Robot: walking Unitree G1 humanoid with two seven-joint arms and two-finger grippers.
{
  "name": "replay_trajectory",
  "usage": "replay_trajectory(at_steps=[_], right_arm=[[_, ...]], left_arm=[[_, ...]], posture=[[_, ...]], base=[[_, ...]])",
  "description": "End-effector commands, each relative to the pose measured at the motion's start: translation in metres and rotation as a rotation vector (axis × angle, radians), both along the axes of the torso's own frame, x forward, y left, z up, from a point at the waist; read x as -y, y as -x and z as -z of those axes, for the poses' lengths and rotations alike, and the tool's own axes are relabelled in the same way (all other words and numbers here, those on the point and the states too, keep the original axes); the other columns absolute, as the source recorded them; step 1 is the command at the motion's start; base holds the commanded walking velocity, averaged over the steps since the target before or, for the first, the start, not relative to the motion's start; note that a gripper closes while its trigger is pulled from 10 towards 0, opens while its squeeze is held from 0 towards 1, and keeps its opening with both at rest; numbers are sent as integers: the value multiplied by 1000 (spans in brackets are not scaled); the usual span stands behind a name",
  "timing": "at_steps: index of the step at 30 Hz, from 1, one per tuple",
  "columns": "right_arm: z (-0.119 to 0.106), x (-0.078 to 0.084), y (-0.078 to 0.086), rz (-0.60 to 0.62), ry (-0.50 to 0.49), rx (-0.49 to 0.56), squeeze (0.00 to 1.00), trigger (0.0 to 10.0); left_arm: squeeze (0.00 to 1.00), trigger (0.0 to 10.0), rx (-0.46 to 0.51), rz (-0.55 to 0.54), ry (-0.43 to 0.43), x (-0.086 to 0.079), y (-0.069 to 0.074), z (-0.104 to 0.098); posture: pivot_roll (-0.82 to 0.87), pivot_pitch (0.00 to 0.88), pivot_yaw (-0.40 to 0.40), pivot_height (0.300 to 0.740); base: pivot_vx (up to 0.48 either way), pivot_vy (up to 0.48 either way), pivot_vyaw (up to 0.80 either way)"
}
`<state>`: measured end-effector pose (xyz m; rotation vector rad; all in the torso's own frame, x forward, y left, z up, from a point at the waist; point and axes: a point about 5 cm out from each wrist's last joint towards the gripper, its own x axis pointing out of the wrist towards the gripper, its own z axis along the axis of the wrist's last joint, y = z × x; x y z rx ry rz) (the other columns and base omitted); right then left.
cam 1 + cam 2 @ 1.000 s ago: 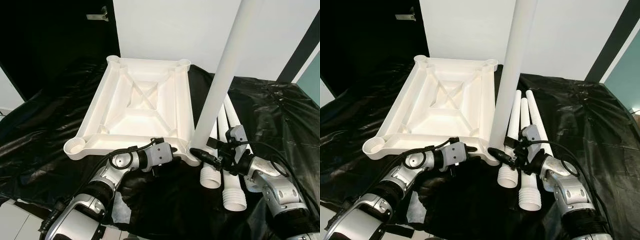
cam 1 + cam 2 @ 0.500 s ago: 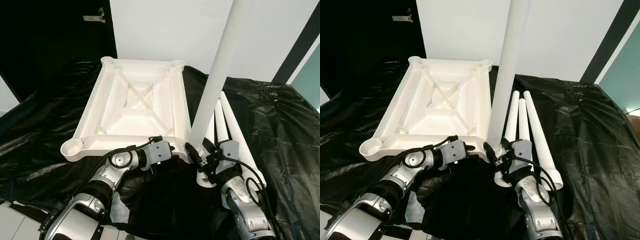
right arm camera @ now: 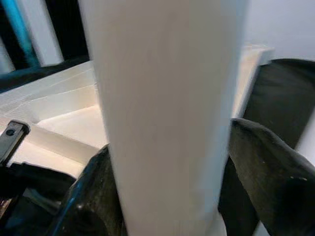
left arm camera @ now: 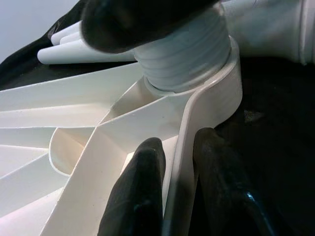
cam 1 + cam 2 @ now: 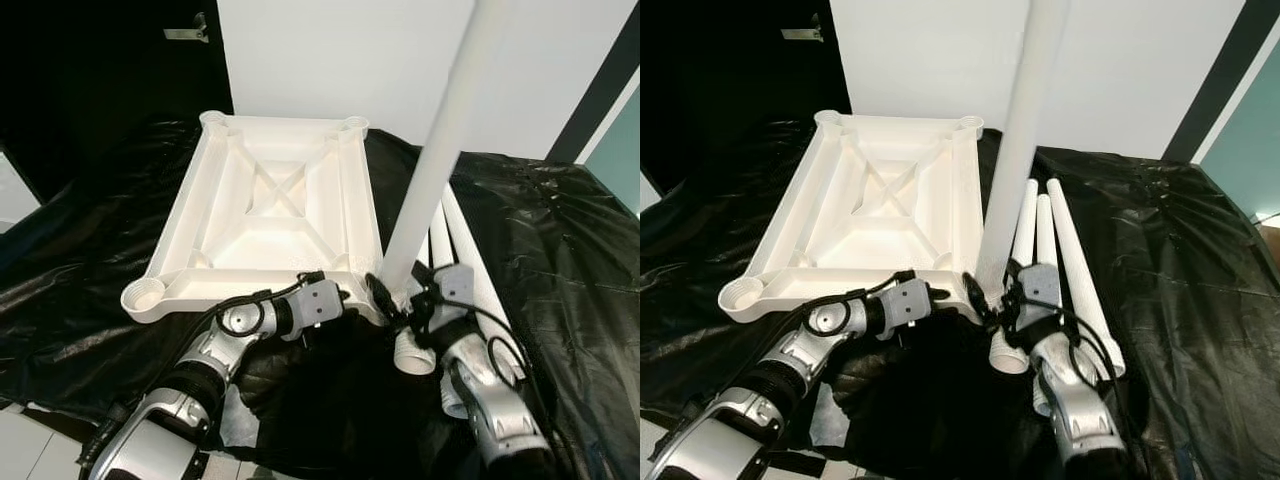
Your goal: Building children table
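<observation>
While you check, tabletop (image 5: 270, 215): upside down, leg (image 5: 440, 150) upright in near corner socket.
Left gripper (image 4: 170, 196): pinching tabletop rim.
Right gripper (image 3: 167, 196): clamped round leg.
Spare legs (image 5: 1055, 250): lying beside.

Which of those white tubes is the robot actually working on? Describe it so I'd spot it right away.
Start at the big white upside-down tabletop on the black sheet. At its near corner on the robot's right, one white leg stands upright in the socket, with the right claw closed around its base. The other legs lie flat beside it; only this one stands.
</observation>
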<state>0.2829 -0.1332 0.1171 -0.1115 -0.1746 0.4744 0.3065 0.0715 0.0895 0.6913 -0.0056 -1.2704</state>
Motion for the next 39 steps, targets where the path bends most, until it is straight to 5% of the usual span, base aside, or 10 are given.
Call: replay_trajectory(at_steps=[1,2,8,9,13,22,27,28,34,39], right_arm=[[5,25,-3,93,-3,-39,0,10000],[8,23,-2,-62,27,-100,0,10000],[11,24,-1,-178,44,-154,0,9843],[11,24,-1,-219,42,-168,0,0],[8,24,-1,-328,45,-188,0,0],[12,24,3,-336,18,-226,0,0],[19,18,11,-74,-64,-164,0,0],[22,17,16,91,-90,-121,0,0],[24,23,20,271,-82,-90,0,0],[24,26,21,290,-84,-100,0,0]], left_arm=[[0,10000,-113,29,-104,-9,17,31],[0,10000,-113,32,-102,-7,17,32],[0,10000,-111,32,-96,-5,17,31],[0,10000,-111,32,-95,-4,17,31],[0,10000,-113,31,-93,-4,18,32],[0,10000,-107,21,-93,-6,16,31],[0,10000,-104,14,-90,-6,15,30],[0,10000,-102,10,-86,-7,15,29],[0,10000,-110,17,-93,-8,18,32],[0,10000,-117,16,-92,-9,21,34]], posture=[[262,0,-70,740],[262,0,-75,740],[261,0,-79,740],[261,0,-80,740],[265,0,-82,740],[273,0,-87,740],[282,0,-95,740],[285,0,-90,740],[293,0,-91,740],[284,0,-83,740]], base=[[0,0,0],[0,0,0],[0,0,0],[0,0,0],[0,0,0],[0,0,0],[0,0,0],[0,0,0],[0,0,0],[0,0,0]])
